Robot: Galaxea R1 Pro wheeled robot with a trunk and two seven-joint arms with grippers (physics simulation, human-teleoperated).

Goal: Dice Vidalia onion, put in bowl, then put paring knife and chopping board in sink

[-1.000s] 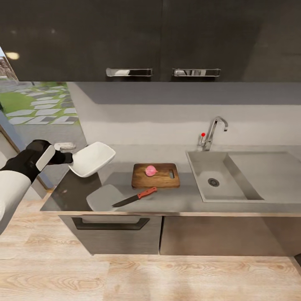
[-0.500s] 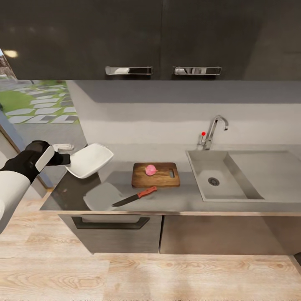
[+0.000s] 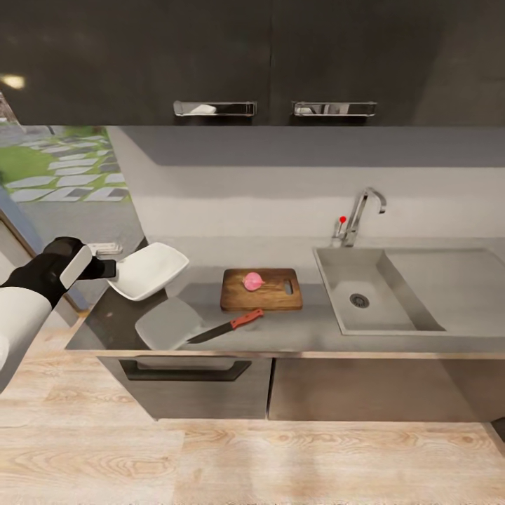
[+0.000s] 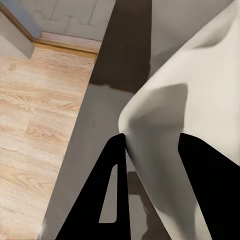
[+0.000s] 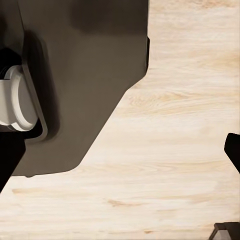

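Bowl in hand: my left gripper [image 3: 112, 269] has its fingers [image 4: 112, 200] closed on the rim of the white square ceramic bowl [image 3: 149, 270], which hangs tilted above the left end of the grey stone counter [image 3: 308, 330], its opening turned up and toward the wall. In the left wrist view I see the bowl's pale wall [image 4: 195, 125] pinched between the two black fingers, with the counter edge and wooden floor [image 4: 30, 150] beneath.

The pink Vidalia onion piece [image 3: 252, 281] sits on the brown wooden chopping board [image 3: 261, 290], toward its back edge and left of the handle slot. The board lies flat, long axis running left to right along the counter, between the bowl and the grey sink basin [image 3: 365, 298].

The paring knife with the red handle [image 3: 224, 327] lies on the counter just in front of the board, long axis diagonal: handle toward the board's front edge, dark blade pointing left and toward me.

The right wrist view looks down at floorboards and part of my dark base [image 5: 75, 75]; I cannot tell how the right fingers stand.
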